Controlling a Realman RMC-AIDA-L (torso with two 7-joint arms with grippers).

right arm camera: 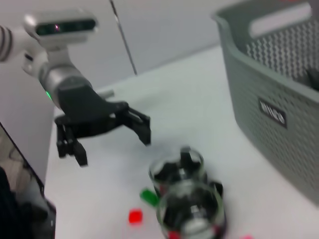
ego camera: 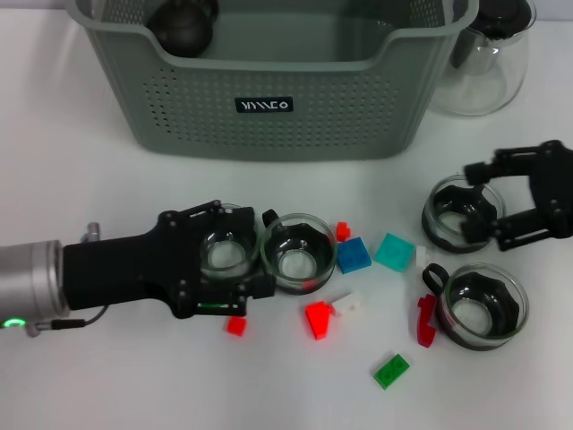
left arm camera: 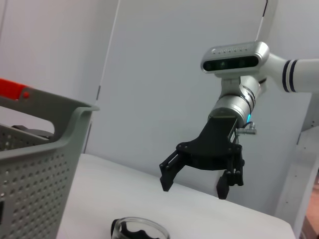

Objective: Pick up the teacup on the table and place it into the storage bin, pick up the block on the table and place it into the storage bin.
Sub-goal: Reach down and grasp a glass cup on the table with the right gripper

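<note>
Several glass teacups with dark inserts stand on the white table. My left gripper (ego camera: 258,253) is open, and one teacup (ego camera: 226,251) shows between its fingers; a second teacup (ego camera: 298,251) stands just beyond the fingertips. My right gripper (ego camera: 483,203) is open over a third teacup (ego camera: 461,212). A fourth teacup (ego camera: 484,305) stands nearer the front. Loose blocks lie between the arms: blue (ego camera: 354,255), teal (ego camera: 394,251), red (ego camera: 318,318), white (ego camera: 349,304) and green (ego camera: 391,370). The grey-green storage bin (ego camera: 269,116) stands at the back. The right wrist view shows my left gripper (right arm camera: 112,147) open; the left wrist view shows my right gripper (left arm camera: 194,189) open.
A clear glass pot with a dark lid (ego camera: 488,67) stands right of the bin. A dark round object (ego camera: 183,27) lies inside the bin at its left. Small red blocks (ego camera: 235,325) lie near the left gripper, and a red piece (ego camera: 425,321) lies beside the fourth teacup.
</note>
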